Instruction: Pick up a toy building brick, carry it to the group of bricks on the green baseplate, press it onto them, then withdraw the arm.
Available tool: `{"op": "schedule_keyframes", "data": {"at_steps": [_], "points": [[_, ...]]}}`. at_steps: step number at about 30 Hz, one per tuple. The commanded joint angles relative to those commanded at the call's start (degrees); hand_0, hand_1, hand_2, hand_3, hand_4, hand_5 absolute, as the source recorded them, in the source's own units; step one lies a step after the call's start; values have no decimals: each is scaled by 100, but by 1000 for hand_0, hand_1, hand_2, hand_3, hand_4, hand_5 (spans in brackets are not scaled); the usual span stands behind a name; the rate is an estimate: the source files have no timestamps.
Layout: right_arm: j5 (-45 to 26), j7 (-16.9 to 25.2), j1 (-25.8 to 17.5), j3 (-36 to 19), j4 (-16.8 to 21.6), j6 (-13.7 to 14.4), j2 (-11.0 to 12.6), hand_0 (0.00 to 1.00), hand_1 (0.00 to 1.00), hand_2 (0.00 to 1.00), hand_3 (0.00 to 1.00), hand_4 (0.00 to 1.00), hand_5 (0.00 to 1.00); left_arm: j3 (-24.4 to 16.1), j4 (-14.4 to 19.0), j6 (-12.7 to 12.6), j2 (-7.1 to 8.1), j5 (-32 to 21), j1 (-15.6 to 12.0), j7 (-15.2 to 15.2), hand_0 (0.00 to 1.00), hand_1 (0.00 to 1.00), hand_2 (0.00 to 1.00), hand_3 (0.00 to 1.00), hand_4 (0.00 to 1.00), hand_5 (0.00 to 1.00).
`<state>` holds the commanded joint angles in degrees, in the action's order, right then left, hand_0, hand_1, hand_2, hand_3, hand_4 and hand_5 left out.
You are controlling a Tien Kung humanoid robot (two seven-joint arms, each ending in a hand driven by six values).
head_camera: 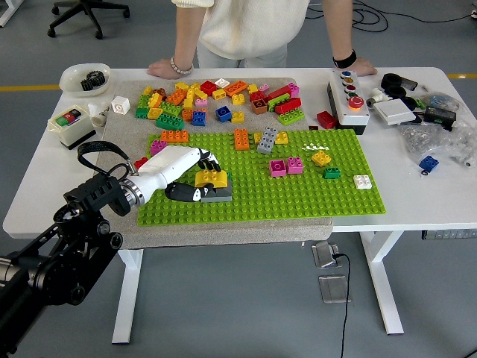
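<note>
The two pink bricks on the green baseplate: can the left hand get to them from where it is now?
Probably yes: the left hand is at the yellow brick, and only bare baseplate studs lie between it and the pink bricks.

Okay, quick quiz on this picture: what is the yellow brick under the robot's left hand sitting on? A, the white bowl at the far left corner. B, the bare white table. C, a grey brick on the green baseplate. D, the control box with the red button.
C: the yellow brick sits on top of a grey brick on the green baseplate, with the left hand closed around it.
</note>
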<state>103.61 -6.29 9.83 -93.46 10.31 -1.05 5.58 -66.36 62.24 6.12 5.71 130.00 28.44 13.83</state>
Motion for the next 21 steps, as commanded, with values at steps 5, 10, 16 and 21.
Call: {"op": "schedule_keyframes", "data": {"at_steps": [5, 10, 16, 21], "points": [[-10, -1, 7, 0, 0, 2, 2, 738, 635, 675, 611, 818, 523, 0, -5, 1, 1, 0, 8, 4, 697, 655, 557, 548, 622, 84], [-17, 1, 9, 8, 0, 2, -2, 738, 635, 675, 611, 818, 523, 0, -14, 10, -2, 0, 8, 6, 716, 668, 563, 552, 681, 104], [-17, -1, 4, 7, 0, 0, -4, 739, 635, 675, 611, 818, 522, -12, -21, 9, -2, 0, 10, 6, 719, 687, 567, 554, 777, 159], [-15, 0, 3, 9, 0, -2, -5, 739, 633, 675, 611, 818, 522, -19, -40, 1, -5, 0, 18, 4, 724, 690, 571, 559, 820, 168]]}}
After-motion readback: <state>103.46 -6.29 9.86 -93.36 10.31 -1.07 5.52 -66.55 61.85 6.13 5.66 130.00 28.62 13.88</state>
